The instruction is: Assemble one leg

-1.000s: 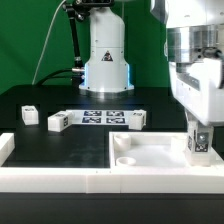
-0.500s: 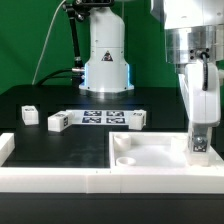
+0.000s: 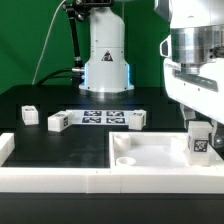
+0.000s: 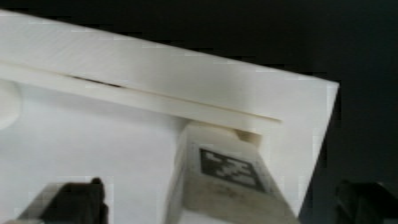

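Black tabletop, green backdrop behind. My gripper (image 4: 217,205) hangs over the leg (image 3: 201,142) with its fingers (image 4: 71,203) spread wide on either side, not touching it. It stands upright in the white panel (image 3: 150,152), at its front right corner, tag (image 4: 231,170) showing.

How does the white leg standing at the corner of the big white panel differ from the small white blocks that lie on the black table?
The leg stands upright on the panel, under the gripper; the blocks rest on the black table, far from the gripper. The leg looks taller than wide; the blocks look low and squat. All are white with black-and-white tags.
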